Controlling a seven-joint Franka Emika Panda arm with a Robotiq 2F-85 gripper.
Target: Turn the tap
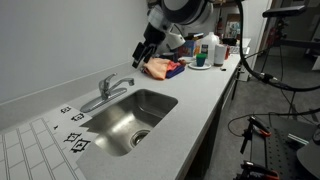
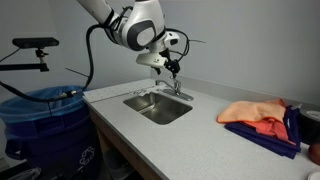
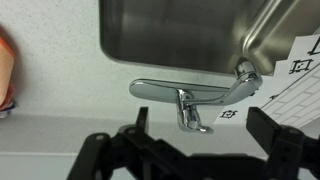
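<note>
The tap is a small chrome faucet with a short spout and a lever handle, standing at the back rim of the steel sink. It also shows in an exterior view and in the wrist view, where the spout lies across the frame. My gripper hangs open and empty in the air above the tap, not touching it. It also shows in an exterior view. In the wrist view its two dark fingers stand wide apart on either side of the tap's base.
The sink basin is sunk into a light grey counter. Orange and purple cloths lie on the counter beside it, also shown in an exterior view. Bottles and cups stand farther along. A blue bin stands by the counter's end.
</note>
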